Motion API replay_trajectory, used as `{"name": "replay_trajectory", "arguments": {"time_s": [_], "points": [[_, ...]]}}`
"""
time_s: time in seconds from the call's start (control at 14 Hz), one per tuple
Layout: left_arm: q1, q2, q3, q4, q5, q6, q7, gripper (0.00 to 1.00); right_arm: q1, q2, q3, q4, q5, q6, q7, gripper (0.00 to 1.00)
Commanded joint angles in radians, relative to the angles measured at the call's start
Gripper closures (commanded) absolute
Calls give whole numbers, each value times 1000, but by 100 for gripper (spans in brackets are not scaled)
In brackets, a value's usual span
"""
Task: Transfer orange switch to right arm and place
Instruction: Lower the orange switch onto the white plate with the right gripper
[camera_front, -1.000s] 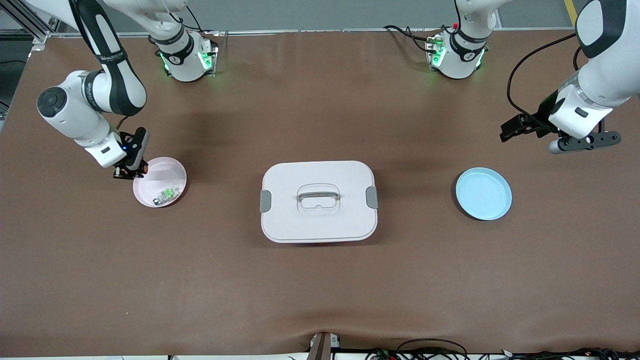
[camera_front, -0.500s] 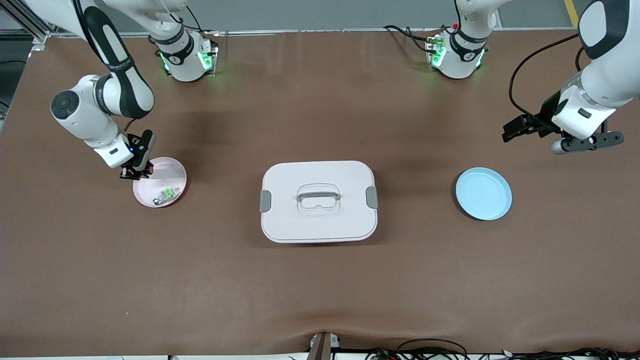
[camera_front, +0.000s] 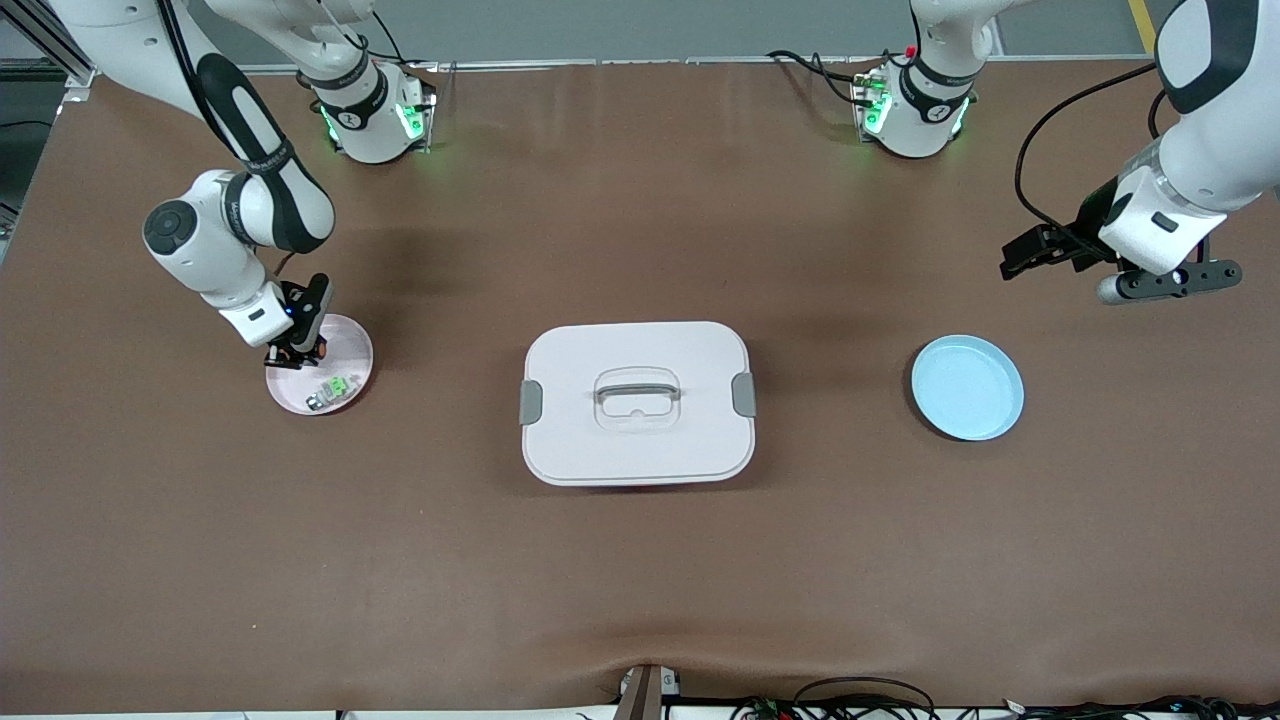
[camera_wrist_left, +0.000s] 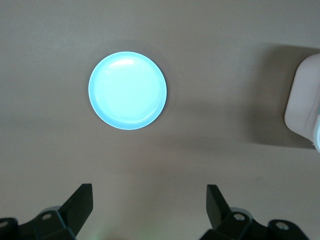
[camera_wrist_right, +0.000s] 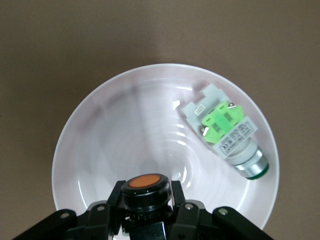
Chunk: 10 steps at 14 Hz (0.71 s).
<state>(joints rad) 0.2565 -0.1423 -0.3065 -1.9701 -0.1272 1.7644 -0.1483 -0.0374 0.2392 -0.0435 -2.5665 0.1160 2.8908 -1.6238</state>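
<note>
While the right gripper hangs over the pink dish, it is clamped on the orange switch: a tiny part with an orange face set in a black round collar, pinched between the black fingers. In the front view the switch shows only as an orange speck at the fingertips, above the dish's edge that lies farther from the front camera. The dish, at the right arm's end of the table, holds a green-and-clear part lying on its side. A white lidded box sits mid-table, lid closed. A blue plate at the left arm's end holds nothing. The left gripper waits, fingers spread wide, over bare table beside the blue plate.
</note>
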Motion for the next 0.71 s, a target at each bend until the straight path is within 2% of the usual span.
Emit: {"name": "replay_trajectory", "arguments": {"time_s": [0.0, 0.43, 0.5, 0.57, 0.64], "points": [[-130, -17, 124, -1, 46, -19, 10, 0, 7, 11, 1, -14, 25, 34, -5, 100], [-250, -13, 233, -1, 58, -26, 1, 0, 19, 32, 4, -12, 27, 48, 24, 100], [-252, -8, 233, -1, 58, -26, 1, 0, 19, 32, 4, -12, 27, 47, 57, 83], [-252, -8, 234, 0, 60, -26, 1, 0, 21, 31, 5, -12, 27, 42, 80, 1], [-252, -6, 234, -1, 60, -26, 1, 0, 22, 31, 5, -9, 27, 41, 91, 0]]}}
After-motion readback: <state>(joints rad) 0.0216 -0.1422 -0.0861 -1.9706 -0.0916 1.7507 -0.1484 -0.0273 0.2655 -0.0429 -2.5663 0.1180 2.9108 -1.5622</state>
